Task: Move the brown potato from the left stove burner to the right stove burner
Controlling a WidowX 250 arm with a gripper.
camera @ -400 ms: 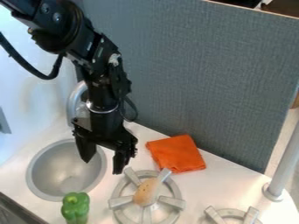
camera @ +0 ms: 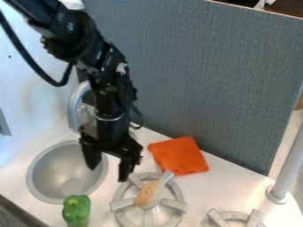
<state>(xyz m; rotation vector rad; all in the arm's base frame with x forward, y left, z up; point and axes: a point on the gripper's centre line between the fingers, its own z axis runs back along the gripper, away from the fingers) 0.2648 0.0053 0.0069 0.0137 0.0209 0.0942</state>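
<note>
Pincer [camera: 107,174], black: fingers spread well apart, pointing down, one in front of the sink [camera: 59,174], the other near the upper left edge of the nearer burner [camera: 123,204]; height above the counter [camera: 228,188] cannot be told. Arm [camera: 107,95], black, entering from the upper left, with a loose black cable [camera: 31,58]. Tan piece [camera: 146,195], oblong, speckled: lying slantwise on the nearer burner, below and to the right of the pincer in view. Sink, round, grey metal, set in the white counter; curved grey faucet [camera: 73,104] behind it. Pepper [camera: 77,211], green, at the sink's near edge. Cloth [camera: 179,156], orange, folded, behind the nearer burner. Second burner [camera: 219,218], grey, at the bottom edge, right. Pole [camera: 288,162], grey, standing at the right. Panel [camera: 198,75], blue-grey, upright along the counter's back.
</note>
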